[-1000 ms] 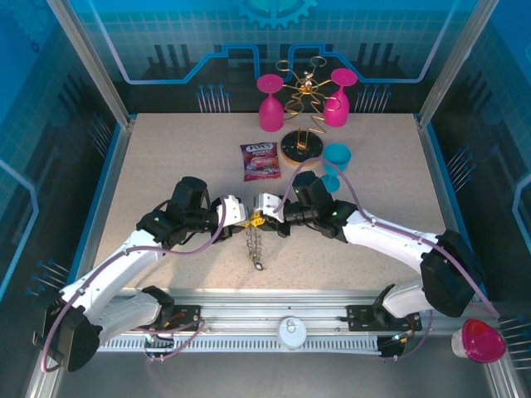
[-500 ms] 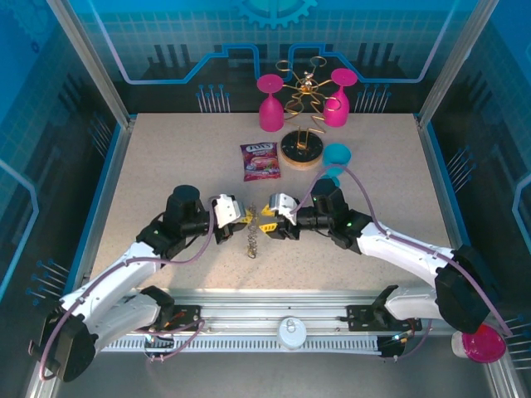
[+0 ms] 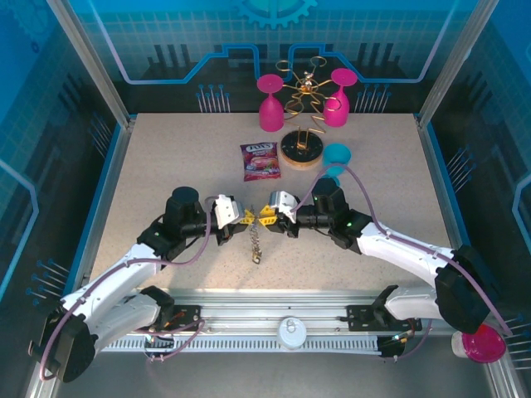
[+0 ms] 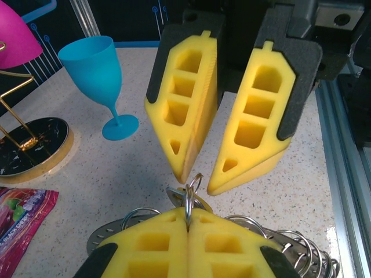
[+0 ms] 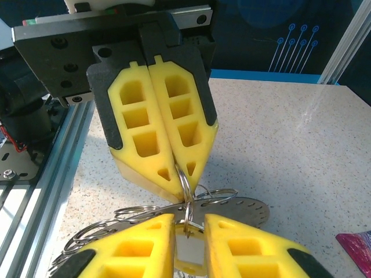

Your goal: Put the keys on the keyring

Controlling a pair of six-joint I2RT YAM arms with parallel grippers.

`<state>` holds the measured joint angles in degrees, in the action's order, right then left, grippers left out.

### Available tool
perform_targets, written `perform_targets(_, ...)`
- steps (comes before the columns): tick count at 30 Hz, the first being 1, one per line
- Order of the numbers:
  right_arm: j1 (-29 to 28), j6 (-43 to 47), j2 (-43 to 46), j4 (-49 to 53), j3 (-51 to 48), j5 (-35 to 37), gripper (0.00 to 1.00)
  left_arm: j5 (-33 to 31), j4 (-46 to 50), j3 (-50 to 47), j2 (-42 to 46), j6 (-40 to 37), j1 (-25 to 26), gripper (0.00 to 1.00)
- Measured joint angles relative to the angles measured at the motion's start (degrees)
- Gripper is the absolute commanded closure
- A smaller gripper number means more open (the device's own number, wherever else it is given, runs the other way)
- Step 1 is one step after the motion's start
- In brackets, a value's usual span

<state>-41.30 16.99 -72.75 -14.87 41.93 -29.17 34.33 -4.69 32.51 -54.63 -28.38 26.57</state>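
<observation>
The left gripper (image 3: 246, 218) stays clenched on a wire loop (image 4: 191, 188) of the keyring (image 5: 246, 209), whose flat plate sits just under its fingertips, rings trailing beneath. The right gripper (image 3: 265, 220) stood wider and a little apart half a second ago. It has come back tip to tip with the left and narrowed around a pale-tagged key (image 5: 188, 250); whether it truly pinches it I cannot tell. This looks like a fresh threading attempt. Beyond both grippers, well apart, are a snack packet (image 3: 260, 161), a rack base (image 3: 300, 152) and a blue goblet (image 3: 336, 156); none obstructs.
</observation>
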Motion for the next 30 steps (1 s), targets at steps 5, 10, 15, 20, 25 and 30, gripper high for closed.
perform_targets(5, -0.33, 1.18, 0.0, 0.9, 0.0, 0.22, 0.99, 0.46, -0.35, 0.0, 0.0, 0.02, 0.0, 1.0)
perform_targets(10, -1.11, 3.19, 0.24, 1.4, 0.0, 2.95, 1.0, 0.46, -0.52, 0.0, 0.0, 1.95, 0.0, 1.0)
perform_targets(15, -3.8, 7.74, 0.87, 1.11, -0.9, 9.14, 1.0, 1.6, -6.6, -1.84, -0.44, 10.64, 0.0, 1.0)
perform_targets(20, -5.9, 10.32, 0.85, 0.55, -1.88, 13.05, 0.98, 2.84, -12.63, -4.44, -1.57, 19.17, 0.0, 1.0)
perform_targets(25, -6.21, 10.1, 2.43, -3.1, -4.37, 13.9, 0.68, 3.06, -14.56, -4.63, -1.36, 20.72, 0.0, 1.0)
perform_targets(30, -2.23, 5.95, 5.97, -6.08, -7.39, 11.06, 0.65, 3.21, -15.17, -4.63, -0.02, 18.47, 0.0, 1.0)
